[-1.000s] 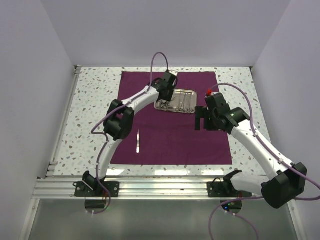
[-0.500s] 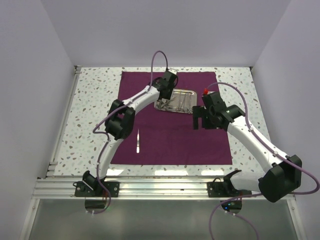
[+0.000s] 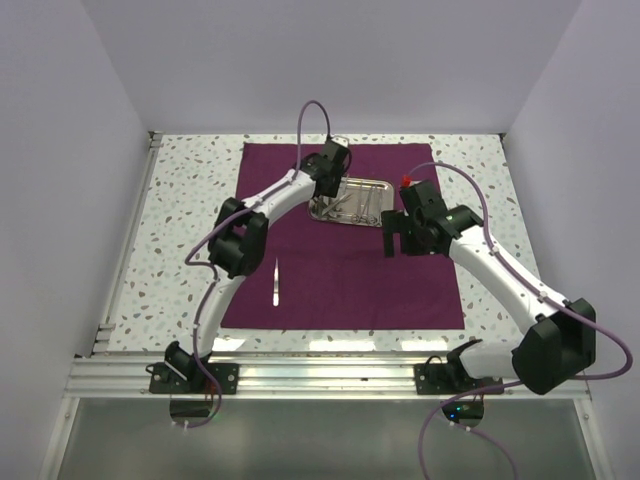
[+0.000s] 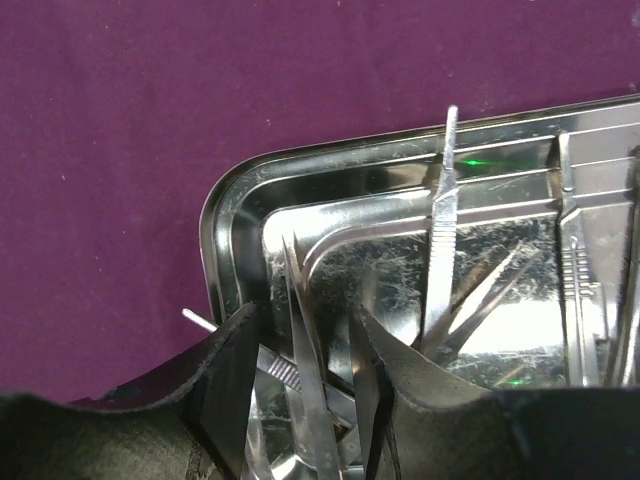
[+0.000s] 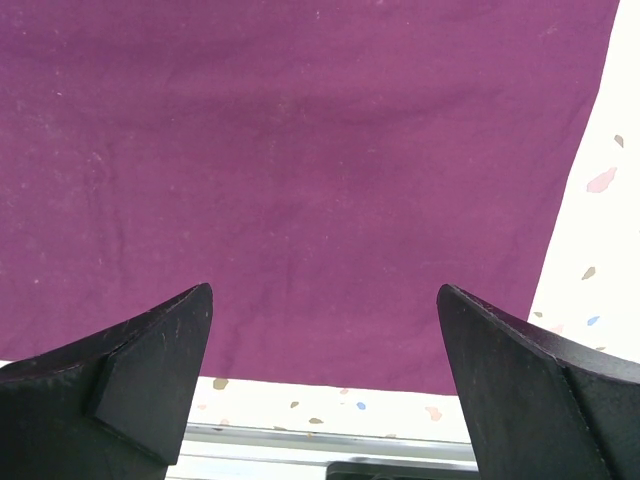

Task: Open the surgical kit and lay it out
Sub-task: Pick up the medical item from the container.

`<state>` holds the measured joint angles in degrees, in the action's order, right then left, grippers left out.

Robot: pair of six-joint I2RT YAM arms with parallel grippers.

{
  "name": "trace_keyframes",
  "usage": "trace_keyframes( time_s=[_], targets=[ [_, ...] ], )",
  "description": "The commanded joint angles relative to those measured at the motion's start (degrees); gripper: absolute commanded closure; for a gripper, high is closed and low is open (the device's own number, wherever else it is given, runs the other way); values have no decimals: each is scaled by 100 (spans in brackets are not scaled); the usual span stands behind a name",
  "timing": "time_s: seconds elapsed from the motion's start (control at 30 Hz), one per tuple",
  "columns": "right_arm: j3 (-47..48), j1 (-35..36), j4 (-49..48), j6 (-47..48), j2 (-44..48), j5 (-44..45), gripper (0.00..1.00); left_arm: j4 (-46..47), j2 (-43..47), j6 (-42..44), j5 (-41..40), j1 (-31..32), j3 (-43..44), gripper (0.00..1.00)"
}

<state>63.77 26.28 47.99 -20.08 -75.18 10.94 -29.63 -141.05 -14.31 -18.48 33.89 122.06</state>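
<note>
The left claw (image 4: 305, 335) is down in a corner of the steel tray (image 4: 216, 215) on the purple cloth (image 4: 120, 150). Its fingers stand on both sides of a thin silver instrument (image 4: 298, 300); whether they grip it, I cannot tell. The right claw (image 5: 325, 295) hangs released above the cloth.

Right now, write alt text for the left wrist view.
Two black jaws reach into the corner of a shiny steel tray, straddling a thin steel tool; whether they grip it is unclear. More slim tools lie in the tray, which sits on a purple cloth.
</note>
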Motion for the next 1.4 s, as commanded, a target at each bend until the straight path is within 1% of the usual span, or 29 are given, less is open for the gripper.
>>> trace_keyframes(
  time_s=[0.0,0.13,0.3,0.33,0.43,0.53,0.63,0.73,0.8,0.87,1.03,1.13,1.37],
  targets=[
    [224,-18,-167,153,-50,13,2,80,-159,-195,248,-172,169,56],
    [233,-62,-184,179,-102,-4,2,80,-265,-292,529,-269,187,61],
    [250,-88,-228,197,-173,-48,2,168,-370,-187,846,-278,213,67],
    [259,-97,-246,206,-199,-57,2,159,-388,-178,846,-278,222,74],
    [276,-115,-264,215,-260,-83,2,150,-379,-108,820,-278,239,88],
    [276,-132,-307,223,-269,-127,2,150,-353,-11,889,-278,239,96],
    [285,-132,-316,223,-287,-162,2,115,-326,42,951,-278,231,100],
    [303,-132,-334,223,-278,-189,2,1,-274,164,865,-251,274,100],
    [312,-132,-342,223,-243,-215,2,-104,-186,436,636,-199,301,100],
    [321,-132,-343,215,-208,-250,2,-122,-20,795,232,-111,214,100],
    [303,-132,-334,197,-85,-329,2,-157,332,1324,-304,12,11,100],
    [277,-132,-308,180,-6,-391,2,17,604,2008,-769,187,-235,100],
    [171,-123,-272,92,293,-523,2,413,1202,2906,-1614,601,-902,100]
  ],
)
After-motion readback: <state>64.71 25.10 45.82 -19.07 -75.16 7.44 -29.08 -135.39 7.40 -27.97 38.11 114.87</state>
